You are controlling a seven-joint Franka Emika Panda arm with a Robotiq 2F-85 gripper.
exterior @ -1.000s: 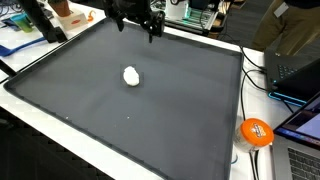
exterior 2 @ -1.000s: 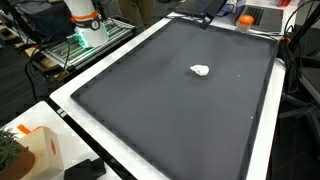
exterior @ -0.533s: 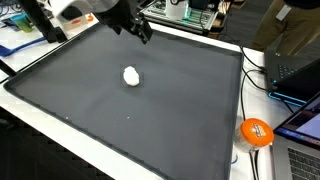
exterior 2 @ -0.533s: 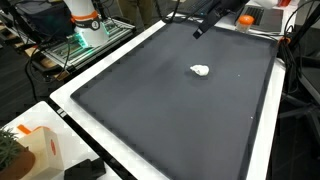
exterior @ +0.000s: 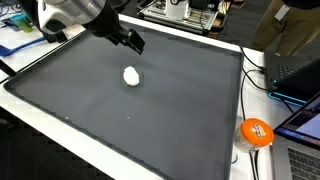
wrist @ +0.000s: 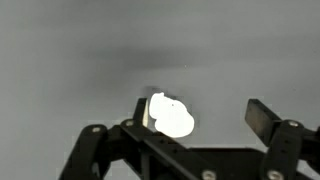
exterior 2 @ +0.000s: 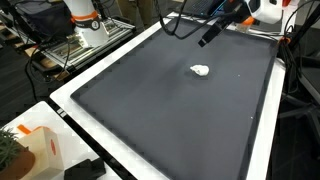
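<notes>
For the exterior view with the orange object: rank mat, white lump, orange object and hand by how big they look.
1. mat, by far the largest.
2. orange object and hand look about alike. The orange object is nearer the camera, so they are not ranked.
3. white lump, the smallest.

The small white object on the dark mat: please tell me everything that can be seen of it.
The small white object is a rounded, lumpy blob, bright and without markings; its material cannot be told. It lies alone on the dark grey mat. Only the mat touches it; the open tool hangs higher up, apart from it.
</notes>
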